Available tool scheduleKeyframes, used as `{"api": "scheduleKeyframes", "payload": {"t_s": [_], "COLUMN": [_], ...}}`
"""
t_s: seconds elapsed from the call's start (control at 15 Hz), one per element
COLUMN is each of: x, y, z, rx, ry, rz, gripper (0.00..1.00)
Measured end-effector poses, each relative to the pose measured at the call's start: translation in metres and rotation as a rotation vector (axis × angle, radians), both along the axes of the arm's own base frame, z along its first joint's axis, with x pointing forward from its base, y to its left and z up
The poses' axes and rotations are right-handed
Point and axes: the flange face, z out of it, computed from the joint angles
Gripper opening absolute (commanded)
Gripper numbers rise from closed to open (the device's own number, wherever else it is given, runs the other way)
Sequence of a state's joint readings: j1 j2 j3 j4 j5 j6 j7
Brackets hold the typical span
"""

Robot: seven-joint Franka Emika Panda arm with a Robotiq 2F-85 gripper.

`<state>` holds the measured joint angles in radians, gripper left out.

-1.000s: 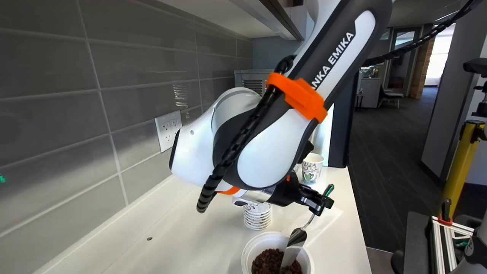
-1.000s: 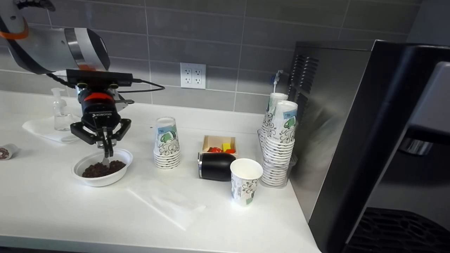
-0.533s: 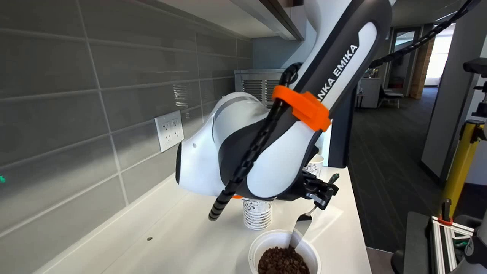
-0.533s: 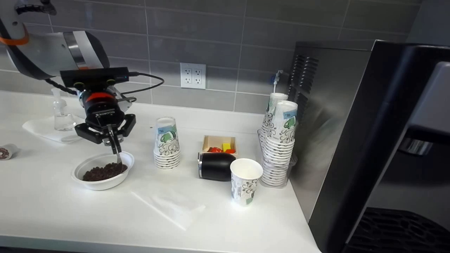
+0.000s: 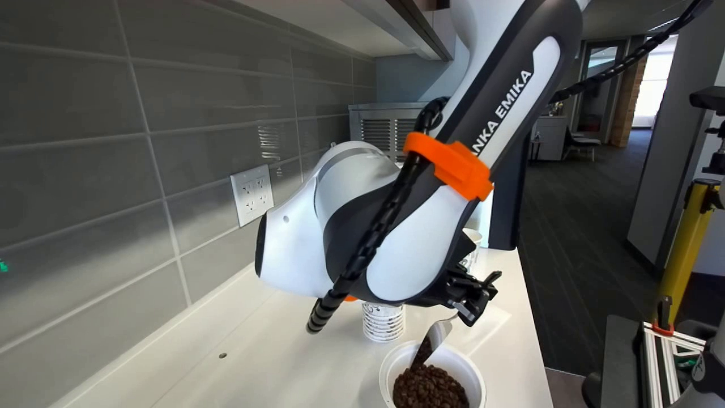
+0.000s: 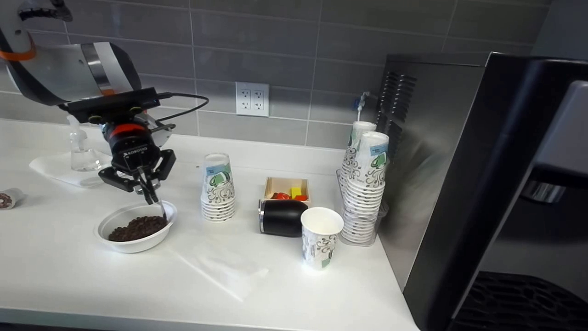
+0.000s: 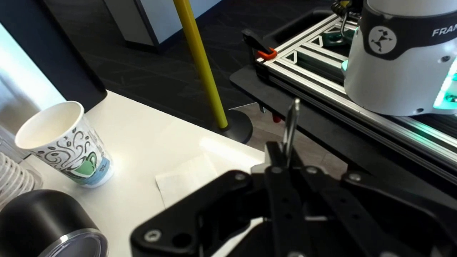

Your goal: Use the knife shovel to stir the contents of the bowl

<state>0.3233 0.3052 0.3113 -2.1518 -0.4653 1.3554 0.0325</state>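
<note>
The white bowl [image 5: 387,378] stands on the counter with a dark brown granular mass [image 5: 430,390] in it. Both also show in an exterior view, the bowl [image 6: 131,247] and the contents [image 6: 137,228]. My gripper [image 6: 149,195] is above the bowl, shut on the knife shovel. It also shows in an exterior view [image 5: 471,313] and in the wrist view [image 7: 284,153]. The pale blade of the knife shovel [image 5: 431,341] slants down into the bowl, its tip at the edge of the contents near the wall. Its shiny handle [image 7: 291,125] sticks out past the fingers. The bowl is out of the wrist view.
A cup stack [image 6: 218,189] stands beside the bowl. Farther along are a black tumbler [image 6: 283,218] on its side, a single paper cup [image 6: 319,246], a small wooden box [image 6: 271,186], taller cup stacks [image 6: 363,193] and a metal machine [image 6: 427,151]. A soap bottle [image 6: 84,158] stands behind.
The blade has gone from the middle of the contents to the bowl's side and turned. The gripper has tilted. The bowl has slid a little across the counter, and the contents lie differently.
</note>
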Motion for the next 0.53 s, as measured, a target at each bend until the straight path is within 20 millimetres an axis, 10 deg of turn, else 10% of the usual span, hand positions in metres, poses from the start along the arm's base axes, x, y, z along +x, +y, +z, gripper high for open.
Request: {"api": "scheduleKeyframes", "payload": {"t_s": [0.53], "x": [-0.0007], "y": [0.0094], "z": [-0.0027], "rx": [0.121], "ry": [0.118], "rz": [0.073], "gripper": [0.01]}}
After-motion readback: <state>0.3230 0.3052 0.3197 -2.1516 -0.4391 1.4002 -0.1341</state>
